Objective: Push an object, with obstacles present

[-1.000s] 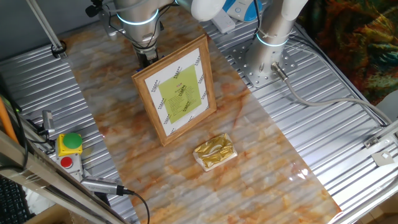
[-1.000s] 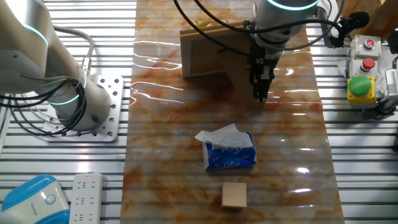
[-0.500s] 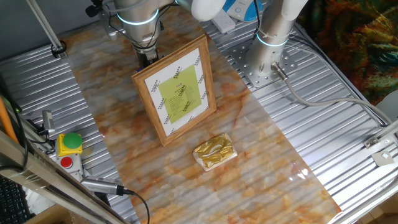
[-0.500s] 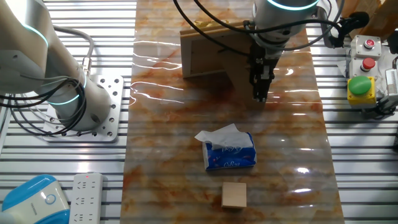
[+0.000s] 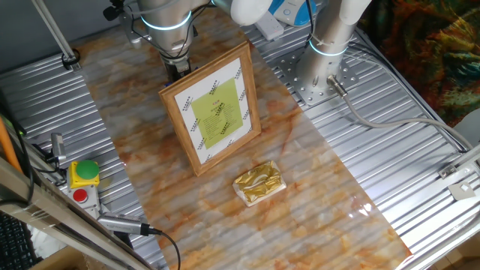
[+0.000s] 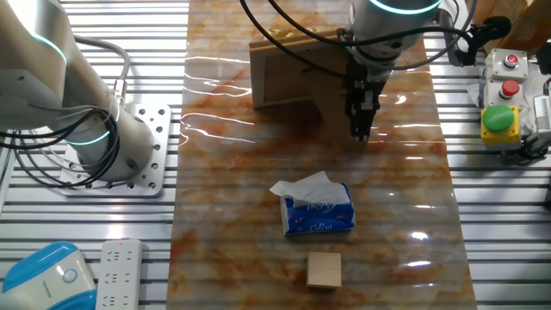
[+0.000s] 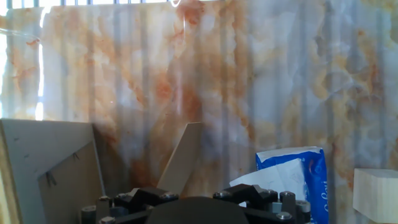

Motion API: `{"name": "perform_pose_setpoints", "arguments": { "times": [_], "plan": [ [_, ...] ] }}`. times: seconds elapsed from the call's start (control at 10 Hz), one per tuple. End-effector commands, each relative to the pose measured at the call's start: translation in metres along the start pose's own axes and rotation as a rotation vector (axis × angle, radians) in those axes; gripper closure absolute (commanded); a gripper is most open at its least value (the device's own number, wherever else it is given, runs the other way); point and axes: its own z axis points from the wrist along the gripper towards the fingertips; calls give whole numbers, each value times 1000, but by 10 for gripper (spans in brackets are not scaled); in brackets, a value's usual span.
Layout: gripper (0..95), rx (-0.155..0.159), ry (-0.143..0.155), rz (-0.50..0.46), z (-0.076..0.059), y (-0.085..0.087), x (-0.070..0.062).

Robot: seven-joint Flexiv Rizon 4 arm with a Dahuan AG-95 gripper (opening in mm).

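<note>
The object, a small light-tan wooden block (image 6: pixel 325 269), sits near the front edge of the marbled mat; its corner shows at the hand view's right edge (image 7: pixel 376 194). My gripper (image 6: pixel 362 131) hangs behind the picture frame (image 6: pixel 297 73), fingers wide open and empty, well short of the block. From the other side, the frame (image 5: pixel 214 109) stands upright with its white mat and yellow-green sheet, and the gripper (image 5: pixel 180 71) peeks over its top left corner. The gold foil packet (image 5: pixel 259 182) lies in front of the frame. The block does not show there.
A blue tissue pack (image 6: pixel 318 209) lies between gripper and block, also seen in the hand view (image 7: pixel 292 177). The frame's back and prop leg (image 7: pixel 183 155) fill the hand view's left. An emergency-stop box (image 6: pixel 499 119) sits right of the mat, a second arm's base (image 6: pixel 112 146) left.
</note>
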Motion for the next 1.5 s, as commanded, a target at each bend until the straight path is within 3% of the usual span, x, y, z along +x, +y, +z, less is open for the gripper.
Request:
{"name": "perform_pose_setpoints", "arguments": {
  "times": [0.1,0.2,1.5],
  "plan": [
    [0,0,0,0,0,0,0],
    [950,107,-64,-31,0,0,0],
    [950,80,-54,4,-9,-4,0]
  ]
}}
